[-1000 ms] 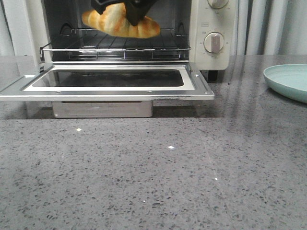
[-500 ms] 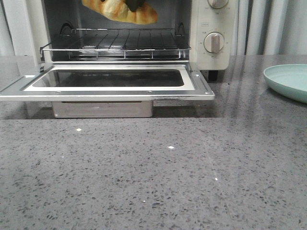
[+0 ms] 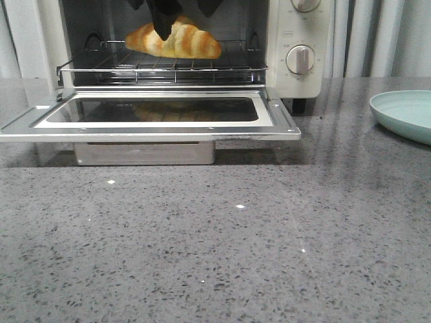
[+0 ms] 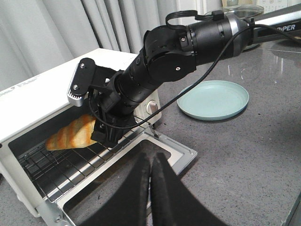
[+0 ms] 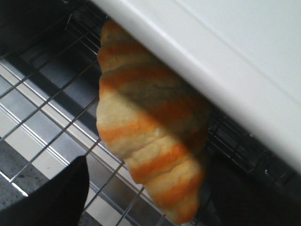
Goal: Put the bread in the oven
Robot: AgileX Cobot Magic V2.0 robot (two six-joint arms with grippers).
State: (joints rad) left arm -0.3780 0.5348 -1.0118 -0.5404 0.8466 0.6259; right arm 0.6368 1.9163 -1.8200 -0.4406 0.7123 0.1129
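The golden-orange, cream-striped croissant-shaped bread roll (image 3: 174, 41) lies lengthwise on the wire rack (image 3: 161, 66) inside the cream-white countertop toaster oven (image 3: 296, 74), w/ the glass-windowed door (image 3: 151, 114) dropped flat toward the grey speckled stone table (image 3: 222, 249). The black right gripper (image 3: 176, 12) comes down from above, one finger crossing in front of the roll near its middle. In the right wrist view the jaws sit either side of the bread (image 5: 150, 141); there's a sliver of gap on one side, but I can't tell whether they're grasping it or have released.

The left gripper (image 4: 151, 162) hangs back over the door edge, its jaws pressed together w/ nothing between them.

Handling, as I'd judge it: light thing, prob. soft or a bit spongy, w/ a matte ridged surface, so not slippery. The ends taper, so a grip there would likely slide off or pivot. The thick middle, across the short axis, looks the sensible hold, approx where the finger is now. A hard squeeze could dent it. The rack wires give it a steady rest, though a round body may roll a little.

A pale teal round plate (image 3: 404, 114) sits off to the right, well apart from the oven.
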